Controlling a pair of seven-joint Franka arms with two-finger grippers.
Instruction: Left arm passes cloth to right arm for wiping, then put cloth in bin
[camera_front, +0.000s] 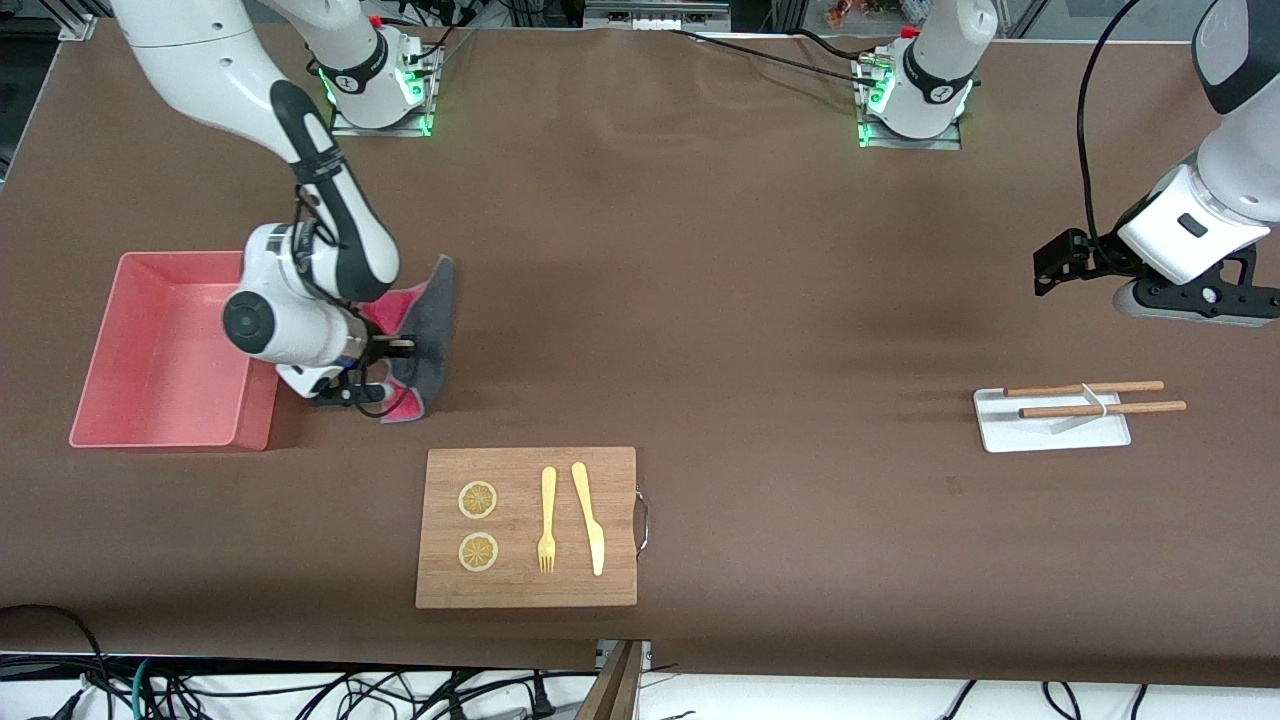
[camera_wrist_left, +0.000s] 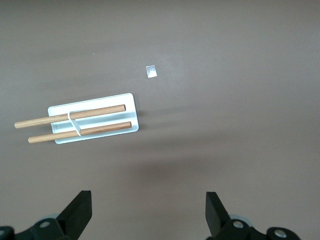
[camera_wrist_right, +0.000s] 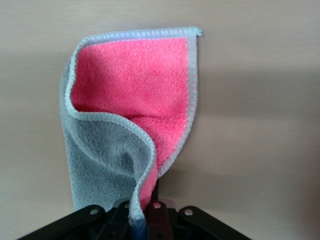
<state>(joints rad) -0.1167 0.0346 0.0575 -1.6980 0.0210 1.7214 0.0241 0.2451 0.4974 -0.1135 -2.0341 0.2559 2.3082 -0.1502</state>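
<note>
Front view: the right gripper (camera_front: 400, 350) is clenched on the cloth (camera_front: 425, 335), grey face out, pink peeking through, just beside the pink bin (camera_front: 165, 350) at its three o'clock. The wooden cutting board (camera_front: 527, 527) lies nearer the camera, carrying two lemon slices (camera_front: 478, 500), a fork (camera_front: 547, 520) and a knife (camera_front: 589, 517). The left gripper (camera_front: 1060, 262) waits over the left arm's end of the desk (camera_front: 750, 300).

Left wrist view: the left gripper (camera_wrist_left: 149, 212) is released, fingers wide, above bare desk; a white tray (camera_wrist_left: 95, 118) with two wooden sticks (camera_wrist_left: 70, 116) lies at ten o'clock.

Right wrist view: the cloth (camera_wrist_right: 132, 115) hangs folded from the closed right gripper (camera_wrist_right: 147, 212), pink face showing.
</note>
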